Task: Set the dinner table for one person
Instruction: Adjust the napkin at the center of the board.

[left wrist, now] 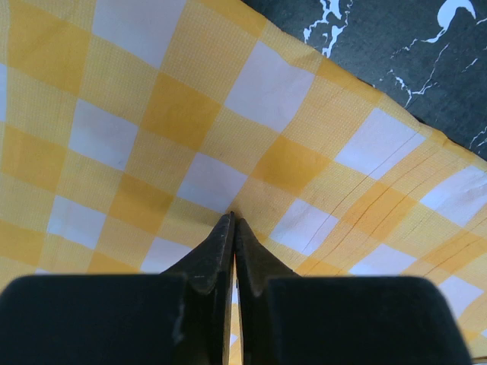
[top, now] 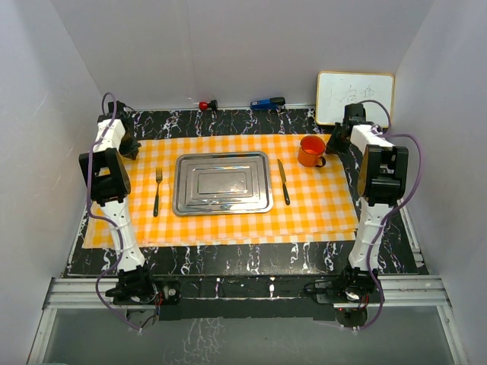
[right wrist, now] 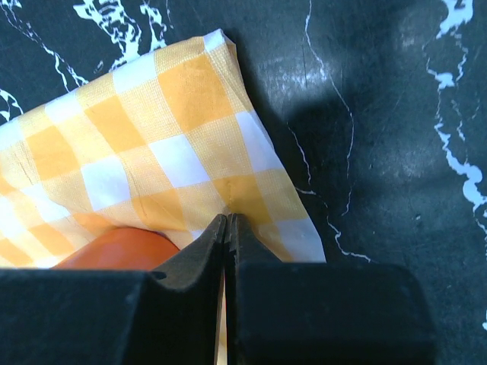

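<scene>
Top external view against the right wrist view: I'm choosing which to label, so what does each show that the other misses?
Only the top external shows the fork, the steel tray, the knife and the whiteboard. Only the right wrist shows the right gripper close up, its jaws pressed shut above the cloth's edge. Both show the checked cloth, the orange mug and the black marbled table.

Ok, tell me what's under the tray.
The tray sits on the checked cloth, which covers the table. The cloth directly beneath it is hidden.
</scene>
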`<state>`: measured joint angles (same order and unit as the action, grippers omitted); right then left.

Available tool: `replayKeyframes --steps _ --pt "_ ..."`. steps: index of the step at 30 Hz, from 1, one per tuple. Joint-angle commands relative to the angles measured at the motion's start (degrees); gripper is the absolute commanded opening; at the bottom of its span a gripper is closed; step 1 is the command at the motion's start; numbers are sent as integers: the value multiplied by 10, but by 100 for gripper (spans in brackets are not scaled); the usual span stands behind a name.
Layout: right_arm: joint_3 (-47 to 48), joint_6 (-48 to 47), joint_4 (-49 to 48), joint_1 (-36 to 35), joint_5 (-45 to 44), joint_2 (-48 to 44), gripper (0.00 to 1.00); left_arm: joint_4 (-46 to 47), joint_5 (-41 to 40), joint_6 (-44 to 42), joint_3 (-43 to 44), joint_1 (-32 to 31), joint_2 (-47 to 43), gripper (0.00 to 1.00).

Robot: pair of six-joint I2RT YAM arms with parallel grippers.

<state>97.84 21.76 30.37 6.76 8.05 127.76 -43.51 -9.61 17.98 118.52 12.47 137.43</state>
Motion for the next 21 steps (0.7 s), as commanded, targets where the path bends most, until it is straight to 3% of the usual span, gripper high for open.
replayKeyframes --steps 1,21 --pt "-34 -2 62 0 -23 -7 0 -2 8 -7 18 -2 11 0" --pt "-68 -3 62 0 -21 -30 0 7 22 -14 42 -1 27 0"
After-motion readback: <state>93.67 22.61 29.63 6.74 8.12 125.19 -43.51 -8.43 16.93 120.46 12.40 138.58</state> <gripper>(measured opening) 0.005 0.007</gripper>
